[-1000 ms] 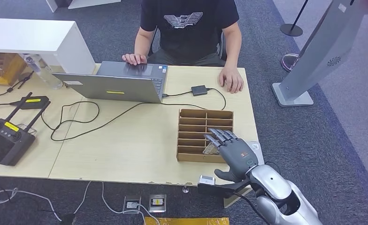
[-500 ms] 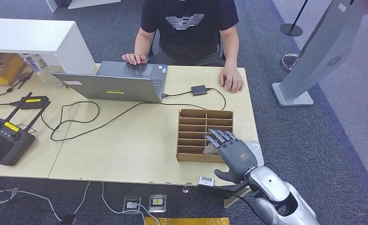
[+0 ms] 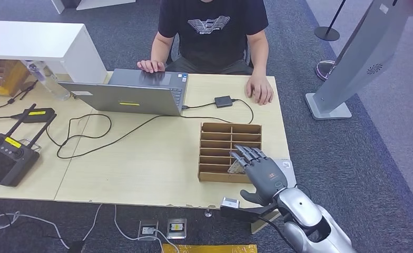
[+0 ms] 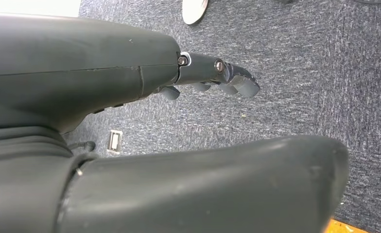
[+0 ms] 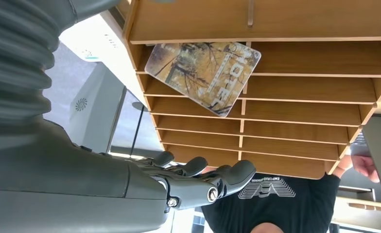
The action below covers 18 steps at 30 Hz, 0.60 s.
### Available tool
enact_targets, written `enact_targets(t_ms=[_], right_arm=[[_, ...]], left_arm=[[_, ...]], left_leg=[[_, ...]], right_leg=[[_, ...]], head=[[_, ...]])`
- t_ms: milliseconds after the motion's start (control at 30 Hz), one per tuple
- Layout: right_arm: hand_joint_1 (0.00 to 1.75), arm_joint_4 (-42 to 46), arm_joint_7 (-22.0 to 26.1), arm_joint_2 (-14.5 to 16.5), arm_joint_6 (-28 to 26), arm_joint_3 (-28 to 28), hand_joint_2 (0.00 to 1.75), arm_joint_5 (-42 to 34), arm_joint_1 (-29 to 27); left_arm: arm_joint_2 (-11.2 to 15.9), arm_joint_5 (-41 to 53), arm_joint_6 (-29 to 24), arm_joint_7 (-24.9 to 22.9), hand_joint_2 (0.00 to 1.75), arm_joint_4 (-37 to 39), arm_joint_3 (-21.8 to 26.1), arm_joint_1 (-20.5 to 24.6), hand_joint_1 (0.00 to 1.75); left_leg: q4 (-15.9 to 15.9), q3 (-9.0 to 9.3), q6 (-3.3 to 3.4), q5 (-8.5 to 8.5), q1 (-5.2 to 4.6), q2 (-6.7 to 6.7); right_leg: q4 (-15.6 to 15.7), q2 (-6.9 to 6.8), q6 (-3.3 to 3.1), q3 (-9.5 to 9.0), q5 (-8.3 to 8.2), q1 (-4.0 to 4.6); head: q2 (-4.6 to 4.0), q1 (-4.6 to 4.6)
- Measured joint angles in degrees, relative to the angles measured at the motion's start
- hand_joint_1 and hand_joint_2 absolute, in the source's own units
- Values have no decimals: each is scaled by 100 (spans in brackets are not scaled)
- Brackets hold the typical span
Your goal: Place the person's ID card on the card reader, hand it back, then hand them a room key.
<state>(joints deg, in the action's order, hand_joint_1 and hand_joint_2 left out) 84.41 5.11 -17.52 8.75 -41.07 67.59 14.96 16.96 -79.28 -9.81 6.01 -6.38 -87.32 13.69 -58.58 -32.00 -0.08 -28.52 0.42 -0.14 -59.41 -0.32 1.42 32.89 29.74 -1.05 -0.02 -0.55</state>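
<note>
Right hand (image 3: 263,176): poised over the near right corner of the wooden organizer (image 3: 229,152) on the desk (image 3: 157,163), fingers (image 5: 227,177) extended and slightly apart, nothing held. Fingertips above the organizer's front slots; contact with the wood cannot be confirmed.

Room key card (image 5: 203,75): lying tilted across a front slot of the organizer, printed face with a tree pattern and lettering visible, resting on a divider edge. Seen in the head view as a pale card (image 3: 236,167) just beside the fingertips, partly covered by them.

Left hand (image 4: 213,77): hanging over grey carpet (image 4: 295,73), fingers open and extended, nothing held.

Card reader (image 3: 223,101): small black box near the far desk edge, cabled, well apart from the organizer.

Person (image 3: 212,31): seated at the far side, one hand (image 3: 151,66) on the laptop (image 3: 136,92), other hand (image 3: 260,89) flat on the desk beside the reader.

Black remote controller (image 3: 7,155): at the left end of the desk.
</note>
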Motion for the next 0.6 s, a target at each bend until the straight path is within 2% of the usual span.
enact_targets(t_ms=[600], right_arm=[[0,-602,65,368,-184,-10,175,66,217]], left_arm=[[-1,-31,-2,-42,0,0,0,-10,0]], left_leg=[[0,-1,0,0,0,0]], right_leg=[[0,-1,0,0,0,0]], head=[[0,0]])
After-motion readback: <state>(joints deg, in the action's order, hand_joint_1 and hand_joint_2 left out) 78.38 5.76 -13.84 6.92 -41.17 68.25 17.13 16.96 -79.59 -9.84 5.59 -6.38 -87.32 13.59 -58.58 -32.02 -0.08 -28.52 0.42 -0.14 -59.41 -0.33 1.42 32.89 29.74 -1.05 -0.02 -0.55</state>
